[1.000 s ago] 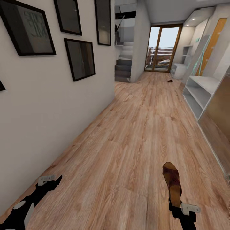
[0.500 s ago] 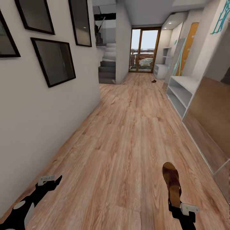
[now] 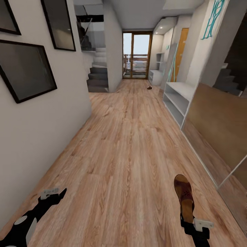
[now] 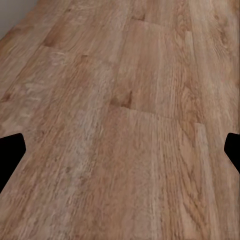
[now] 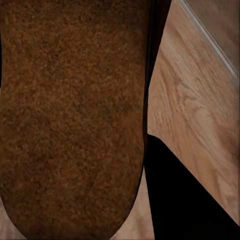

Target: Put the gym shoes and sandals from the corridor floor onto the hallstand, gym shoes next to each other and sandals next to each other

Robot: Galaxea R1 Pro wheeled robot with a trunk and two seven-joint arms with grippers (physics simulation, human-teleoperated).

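My right gripper (image 3: 188, 220) is shut on the heel end of a dark-brown sandal (image 3: 183, 192), which sticks out ahead of it above the corridor floor (image 3: 127, 144). The right wrist view looks close onto the sandal's brown surface (image 5: 70, 115), with a black finger (image 5: 185, 200) beside it. The other sandal (image 3: 150, 87) lies far down the corridor on the floor. Just right of it stands the hallstand (image 3: 155, 76), a low grey unit with wall shelves above. My left gripper (image 3: 56, 192) hangs open and empty over bare planks (image 4: 120, 100). The gym shoes are out of view.
A plain low grey two-shelf bench (image 3: 178, 96) stands along the right wall, followed by a large brown panel (image 3: 219, 127). The left wall (image 3: 41, 120) carries dark framed pictures. Stairs (image 3: 97, 77) rise at the far left, and a glass door (image 3: 136, 55) ends the corridor.
The whole picture has shifted: the camera has turned right and now looks straight down the corridor. Both grippers and the held sandal keep their places in the view.
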